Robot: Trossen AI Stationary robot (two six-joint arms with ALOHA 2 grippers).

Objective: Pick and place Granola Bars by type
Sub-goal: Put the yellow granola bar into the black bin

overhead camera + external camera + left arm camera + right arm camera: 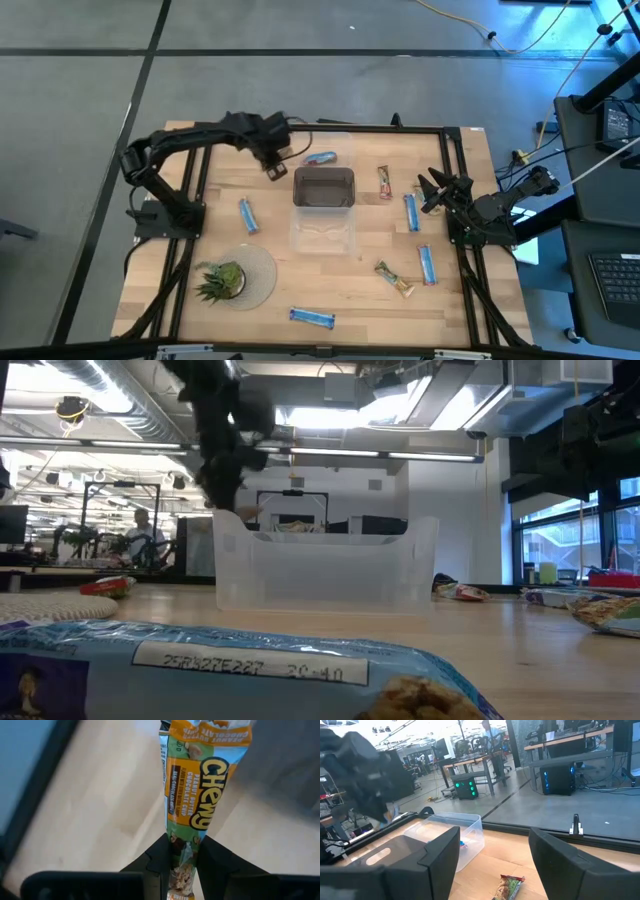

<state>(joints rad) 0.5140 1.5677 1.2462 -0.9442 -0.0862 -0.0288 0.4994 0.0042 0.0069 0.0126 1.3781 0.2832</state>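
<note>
Your left gripper (pixel 182 870) is clamped tight on the end of a peanut butter granola bar (pixel 200 785), which sticks straight out from the pinch, upper middle of the overhead frame, just left of the clear bin (pixel 323 190). Its lower tip shows below the fingers. Your right gripper (pixel 432 192) sits wide open, holding nothing, center right. Blue bars (pixel 411 212) lie scattered around, and a potted plant (pixel 221 279) sits lower left.

Orange and green wrapper with yellow "Chewy" lettering on the bar (pixel 197 795) pinched in the dark left gripper (pixel 184 865). Shiny blue wrappers on the bars at 9 (pixel 248 215), 3 (pixel 411 212) and 6 o'clock (pixel 312 318) of the clear bin (pixel 323 228). Brown tinted bin (pixel 323 188) above it. Green plant (pixel 221 281) on a pale round mat (pixel 262 272). Light wood table (pixel 330 285), black frame.
</note>
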